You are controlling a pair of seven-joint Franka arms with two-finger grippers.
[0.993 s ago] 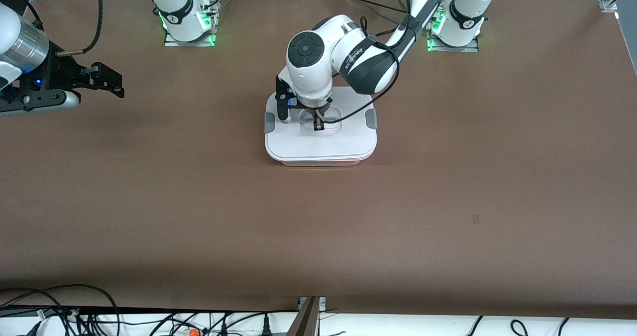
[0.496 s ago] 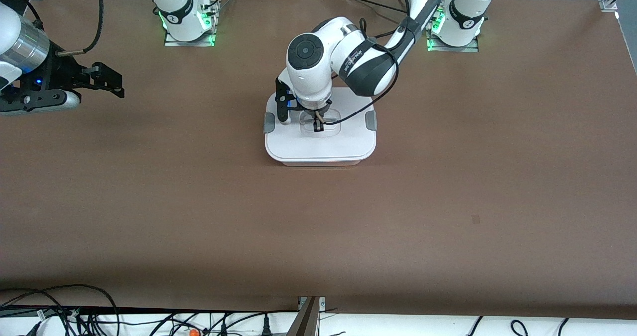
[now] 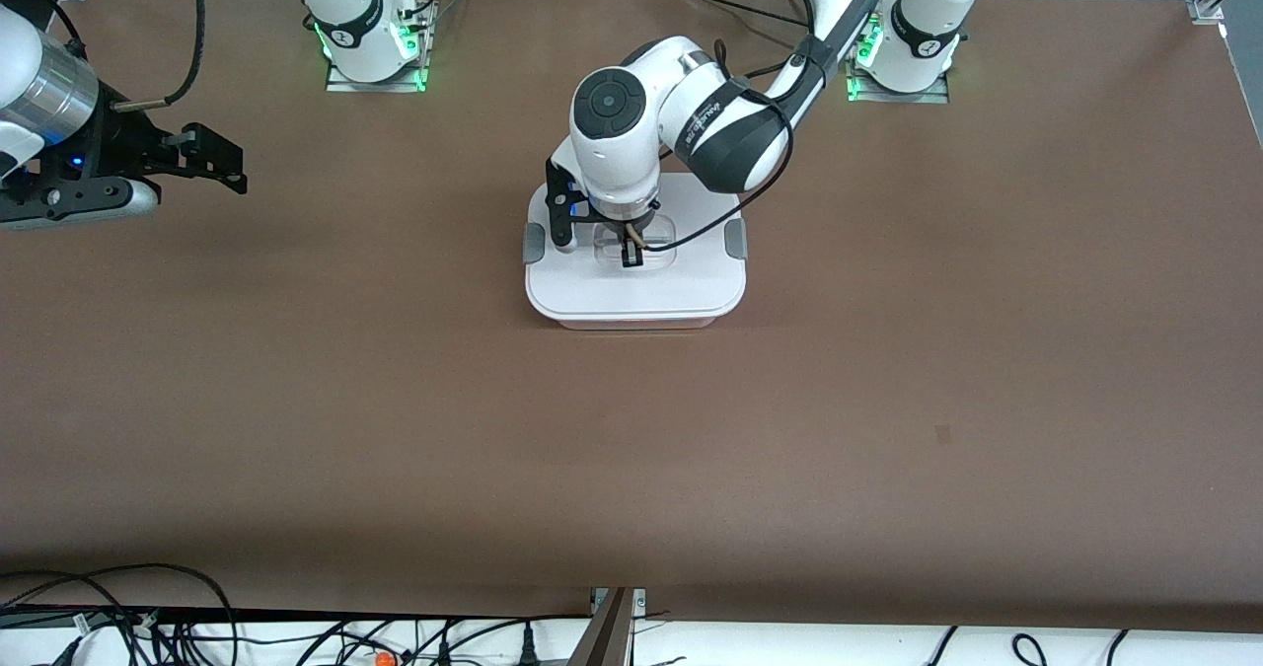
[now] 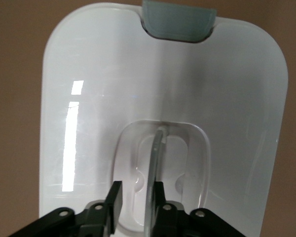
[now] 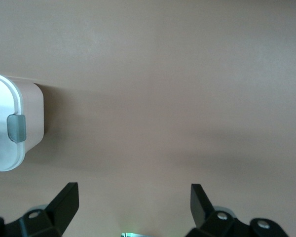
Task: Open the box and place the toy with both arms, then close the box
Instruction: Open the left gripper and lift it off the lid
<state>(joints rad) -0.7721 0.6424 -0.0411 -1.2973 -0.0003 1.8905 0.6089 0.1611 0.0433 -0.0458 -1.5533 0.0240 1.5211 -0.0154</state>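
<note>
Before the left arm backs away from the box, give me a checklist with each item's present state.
1. Lid sits flat on the box: ok.
2. Left gripper clear of the handle: not ok; fingers straddle the clear handle with a slight gap on one side.
3. Grey side clips fastened: cannot tell.
4. Toy inside the box: cannot tell; the white lid hides the contents, no toy shows on the table.
5. Right gripper out of the way: ok; open, waiting over bare table toward the right arm's end.
</note>
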